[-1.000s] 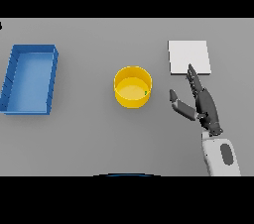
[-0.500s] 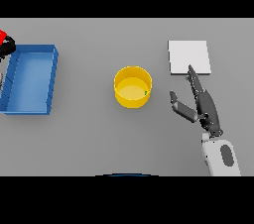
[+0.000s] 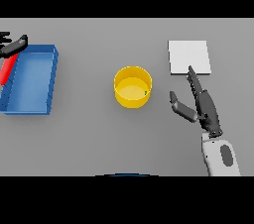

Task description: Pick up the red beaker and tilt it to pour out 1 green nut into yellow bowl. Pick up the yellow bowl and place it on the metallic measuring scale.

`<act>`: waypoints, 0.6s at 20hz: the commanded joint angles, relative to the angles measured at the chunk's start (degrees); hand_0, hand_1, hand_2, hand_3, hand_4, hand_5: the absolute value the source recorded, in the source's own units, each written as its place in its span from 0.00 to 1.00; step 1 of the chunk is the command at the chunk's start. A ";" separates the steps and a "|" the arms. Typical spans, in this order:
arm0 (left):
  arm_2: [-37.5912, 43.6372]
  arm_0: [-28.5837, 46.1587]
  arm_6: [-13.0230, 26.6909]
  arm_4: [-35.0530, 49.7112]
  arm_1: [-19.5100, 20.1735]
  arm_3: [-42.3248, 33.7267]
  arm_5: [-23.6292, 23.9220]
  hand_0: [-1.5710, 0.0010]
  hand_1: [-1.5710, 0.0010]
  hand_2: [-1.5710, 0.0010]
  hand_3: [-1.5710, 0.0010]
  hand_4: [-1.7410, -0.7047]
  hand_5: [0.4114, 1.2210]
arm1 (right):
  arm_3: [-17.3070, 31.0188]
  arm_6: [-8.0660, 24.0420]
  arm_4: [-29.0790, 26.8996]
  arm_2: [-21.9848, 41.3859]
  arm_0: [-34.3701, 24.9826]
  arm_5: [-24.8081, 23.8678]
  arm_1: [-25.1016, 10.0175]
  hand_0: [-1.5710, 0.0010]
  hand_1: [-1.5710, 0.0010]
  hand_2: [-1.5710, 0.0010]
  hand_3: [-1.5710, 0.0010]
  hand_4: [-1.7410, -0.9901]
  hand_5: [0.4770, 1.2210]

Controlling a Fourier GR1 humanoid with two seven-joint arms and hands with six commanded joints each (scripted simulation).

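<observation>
The yellow bowl [image 3: 132, 87] stands at the table's middle with one small green nut [image 3: 145, 92] against its inner right wall. The red beaker [image 3: 6, 71] is tilted at the far left, over the blue bin's left rim, partly cut off by the picture's edge. My left hand [image 3: 14, 45] shows just above the beaker with its fingers stretched out; I cannot tell whether they touch it. The metallic scale [image 3: 188, 56] is a pale square at the back right. My right hand [image 3: 204, 108] lies open right of the bowl, its fingertips [image 3: 190, 71] at the scale's near edge.
A blue rectangular bin [image 3: 49, 80] sits on the left of the grey table, with nothing lying on its floor. Bare table separates the bin, the bowl and the scale.
The left hand and red beaker came into view at the far left. The beaker has since dropped from above the hand to below it, over the bin's rim. The right hand is still.
</observation>
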 commanded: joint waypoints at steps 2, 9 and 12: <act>-0.57 -0.67 0.00 -0.94 0.24 1.33 -0.86 0.84 0.86 0.88 0.92 0.92 0.30 | -0.08 -0.82 0.24 0.39 0.34 0.01 0.28 1.00 1.00 1.00 1.00 0.57 0.33; -1.42 0.55 -1.21 -3.28 -0.10 0.74 1.19 0.97 0.97 0.97 0.98 0.98 0.31 | 0.95 1.61 1.45 0.19 -1.64 -0.97 0.00 1.00 1.00 1.00 1.00 0.62 0.31; -1.02 0.02 -1.62 -3.06 -0.51 0.48 2.09 0.98 0.99 0.99 0.99 0.99 0.33 | -0.55 5.60 7.79 2.53 -3.95 -2.33 -2.49 1.00 1.00 1.00 1.00 0.69 0.25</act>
